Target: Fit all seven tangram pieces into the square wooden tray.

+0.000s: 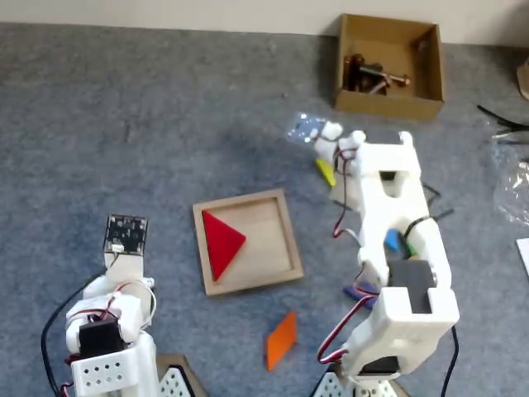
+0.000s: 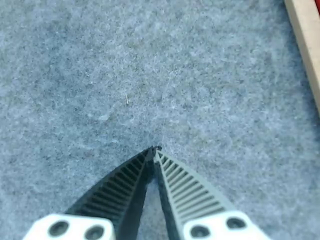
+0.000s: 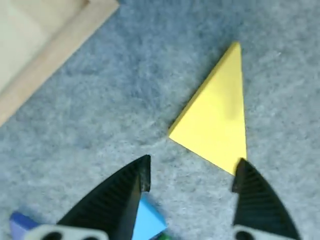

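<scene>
The square wooden tray (image 1: 285, 236) lies mid-table with a red triangle (image 1: 221, 240) inside, against its left side. My right gripper (image 3: 192, 167) is open just above the carpet, one fingertip at a corner of the yellow triangle (image 3: 217, 120), which lies flat to the right of the tray (image 3: 50, 45). In the high view the yellow triangle (image 1: 325, 171) peeks out beside the right arm (image 1: 388, 207). My left gripper (image 2: 155, 149) is shut on nothing over bare carpet left of the tray (image 2: 305, 35). An orange piece (image 1: 281, 339) lies in front of the tray.
A blue piece (image 1: 393, 241), a green piece (image 1: 409, 246) and a purple piece (image 1: 361, 291) show under the right arm. A cardboard box (image 1: 388, 54) with parts sits at the back right. Cables and plastic wrap (image 1: 512, 190) lie along the right edge.
</scene>
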Robot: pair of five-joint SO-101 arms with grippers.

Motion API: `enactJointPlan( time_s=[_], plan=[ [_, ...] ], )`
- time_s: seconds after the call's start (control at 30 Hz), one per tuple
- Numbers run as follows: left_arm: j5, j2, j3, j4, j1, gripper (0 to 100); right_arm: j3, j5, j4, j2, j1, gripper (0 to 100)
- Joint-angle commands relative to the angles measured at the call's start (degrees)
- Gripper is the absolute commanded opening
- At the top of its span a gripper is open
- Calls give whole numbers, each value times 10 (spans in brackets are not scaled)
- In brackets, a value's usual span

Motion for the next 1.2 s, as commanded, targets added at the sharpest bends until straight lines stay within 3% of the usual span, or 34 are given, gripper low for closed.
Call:
enactJointPlan(
  time_s=[0.0,0.57,1.17],
  plan=[
    [3,-3,11,1,-10,5,-32,40,7,-6,7,283],
    [3,-3,11,1,-10,5,-116,76,10,121,13,283],
    [3,-3,11,1,-10,5,-146,82,7,131,11,285]
  ],
)
